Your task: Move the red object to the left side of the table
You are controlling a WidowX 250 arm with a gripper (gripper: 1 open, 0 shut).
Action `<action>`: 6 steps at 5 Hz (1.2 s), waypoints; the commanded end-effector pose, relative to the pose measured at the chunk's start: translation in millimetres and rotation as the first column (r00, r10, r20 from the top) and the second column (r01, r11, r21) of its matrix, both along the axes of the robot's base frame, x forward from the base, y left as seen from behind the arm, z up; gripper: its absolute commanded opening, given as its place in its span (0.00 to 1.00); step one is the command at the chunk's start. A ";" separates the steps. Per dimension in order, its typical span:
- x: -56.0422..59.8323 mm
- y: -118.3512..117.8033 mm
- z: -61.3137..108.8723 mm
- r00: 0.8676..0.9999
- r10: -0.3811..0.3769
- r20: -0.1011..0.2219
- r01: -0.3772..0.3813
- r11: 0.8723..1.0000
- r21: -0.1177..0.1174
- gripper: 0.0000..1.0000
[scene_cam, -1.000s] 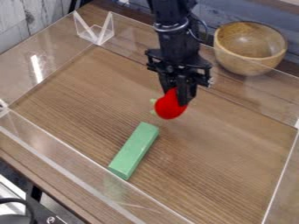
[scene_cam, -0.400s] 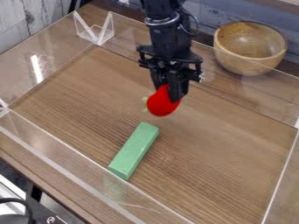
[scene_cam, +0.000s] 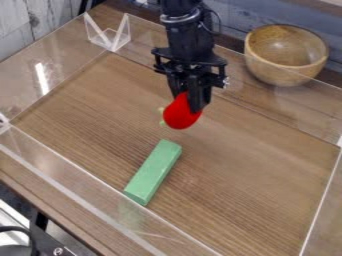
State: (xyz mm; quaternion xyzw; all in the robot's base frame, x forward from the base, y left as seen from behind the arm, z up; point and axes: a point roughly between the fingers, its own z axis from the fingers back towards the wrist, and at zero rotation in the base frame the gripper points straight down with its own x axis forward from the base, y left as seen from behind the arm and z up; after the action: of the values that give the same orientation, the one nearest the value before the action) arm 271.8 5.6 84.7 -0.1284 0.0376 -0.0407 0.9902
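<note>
The red object (scene_cam: 181, 116) is a small round bright-red toy hanging just above the brown wood-grain table (scene_cam: 94, 110), near its middle. My black gripper (scene_cam: 189, 102) comes down from above and is shut on the red object's top, which its fingers hide. A flat light-green block (scene_cam: 155, 170) lies on the table below and slightly left of the red object, apart from it.
A round wooden bowl (scene_cam: 285, 53) stands at the back right, outside the low clear acrylic wall (scene_cam: 54, 60) that borders the table. A small clear acrylic stand (scene_cam: 107, 33) sits at the back left.
The gripper has carried the red object a little to the left and slightly away from the green block, still shut on it.
</note>
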 end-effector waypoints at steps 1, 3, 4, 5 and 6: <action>7.6 5.8 25.4 0.996 0.015 0.087 -0.016 1.000 0.008 0.00; 6.2 9.8 36.5 0.995 0.024 0.099 -0.024 1.000 0.003 0.00; 5.1 12.3 38.9 0.995 0.023 0.101 -0.024 1.000 0.001 0.00; 3.8 14.0 40.5 0.995 0.024 0.100 -0.024 1.000 -0.002 0.00; 3.0 16.9 42.1 0.995 0.024 0.099 -0.024 1.000 -0.003 0.00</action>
State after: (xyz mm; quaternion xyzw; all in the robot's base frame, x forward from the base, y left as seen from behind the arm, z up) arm 265.9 17.6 104.4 -0.1373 0.0312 -0.0291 0.9896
